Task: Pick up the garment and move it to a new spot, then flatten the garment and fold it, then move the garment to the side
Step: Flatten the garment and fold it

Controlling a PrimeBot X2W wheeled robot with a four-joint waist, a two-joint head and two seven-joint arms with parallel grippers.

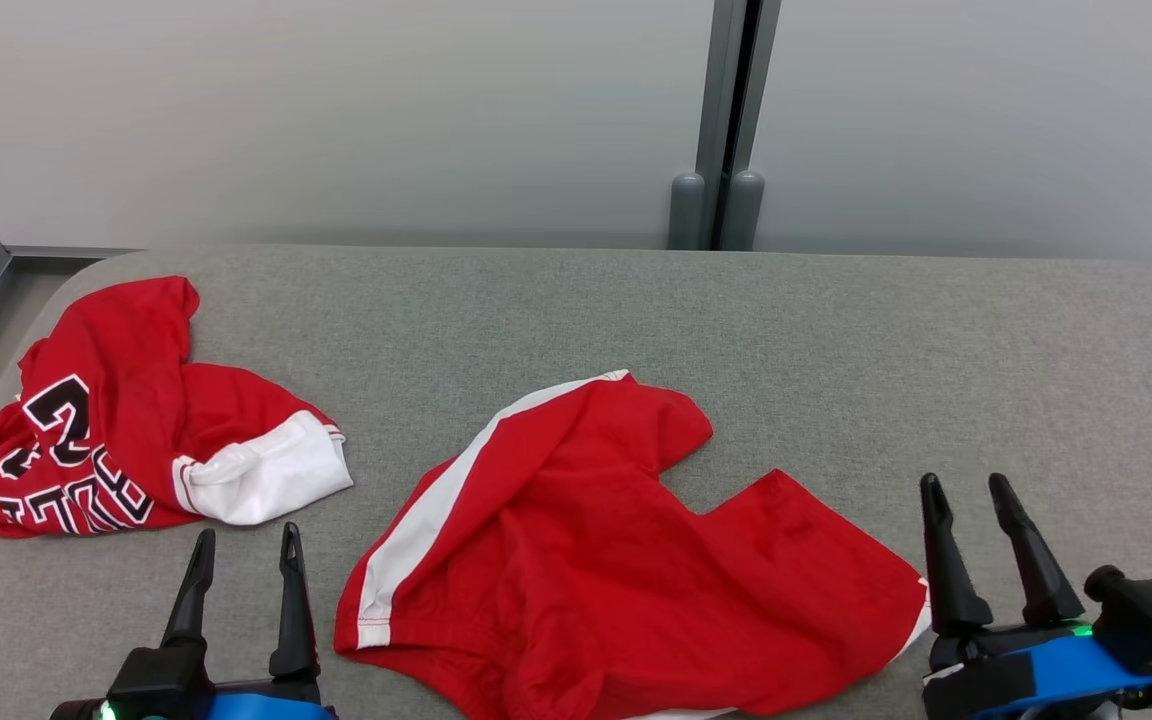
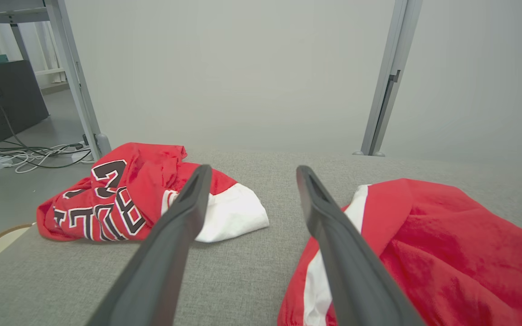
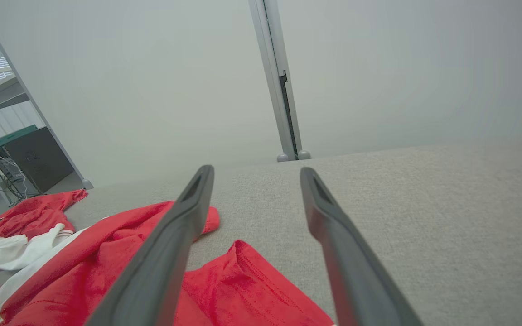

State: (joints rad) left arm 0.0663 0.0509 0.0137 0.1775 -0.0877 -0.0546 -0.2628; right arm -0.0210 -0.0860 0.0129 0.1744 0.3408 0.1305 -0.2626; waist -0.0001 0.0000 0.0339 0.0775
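1. Grippers. The left gripper [image 1: 247, 532] stands at the near edge of the table, its two long dark tapered fingers parted and holding nothing. The right gripper [image 1: 964, 481] stands at the near right, fingers likewise spread and empty, just beside the right hem of the shorts.

2. Task item. The red shorts [image 1: 616, 560] lie between the two grippers at the near centre of the table. The fabric is a soft red knit, loosely creased. A white stripe [image 1: 436, 505] runs along the left side seam, and the gathered waistband [image 1: 436, 630] faces the near edge. One leg opening points away and the other to the right, with a notch between them.

3. Second garment. A crumpled red jersey [image 1: 106, 420] lies near the left edge of the table, apart from the shorts. One white panel [image 1: 271, 480] is folded outward. Black characters outlined in white show on it; the folds break them up, so the wording cannot be read.

4. Surface. The table [image 1: 836, 330] is covered in grey woven cloth with a rounded far-left corner. Bare cloth extends beyond the shorts and across the right half.

5. Background. A pale partition with a grey post [image 1: 726, 120] stands behind the far edge. Cables [image 2: 16, 154] lie on the floor to the left.
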